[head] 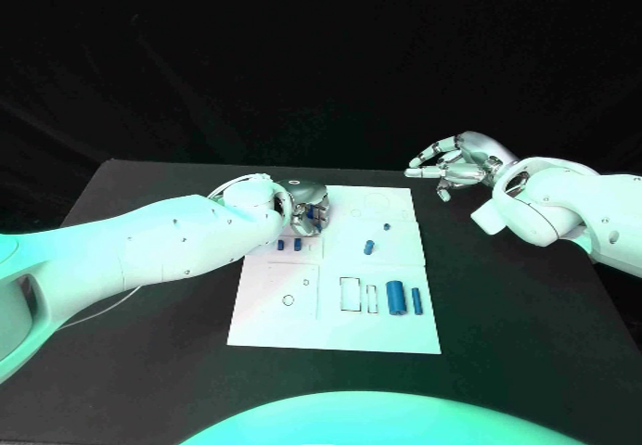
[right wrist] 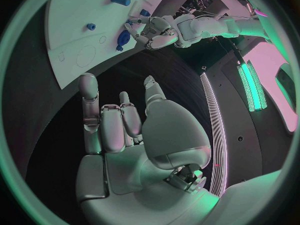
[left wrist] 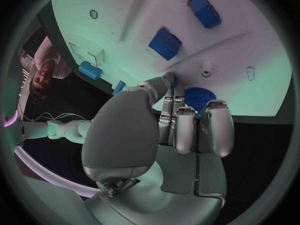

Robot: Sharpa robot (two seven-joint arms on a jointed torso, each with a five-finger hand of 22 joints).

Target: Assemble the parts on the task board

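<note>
Left hand (head: 297,206) holds a small blue part over the white board (head: 335,320), upper left; blue ridged wheel and blue blocks (left wrist: 165,43) beside. Right hand (head: 455,162) empty, fingers loosely curled, upper right off board.

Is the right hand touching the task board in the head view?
No, the right hand hangs over bare black table beyond the far right corner of the task board, clear of it and holding nothing.

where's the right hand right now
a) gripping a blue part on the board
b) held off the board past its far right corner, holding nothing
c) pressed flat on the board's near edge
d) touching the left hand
b: the right hand sits over the black table beyond the task board, fingers apart and holding nothing, while the left hand works beside a blue gear-like part on the board.
</note>
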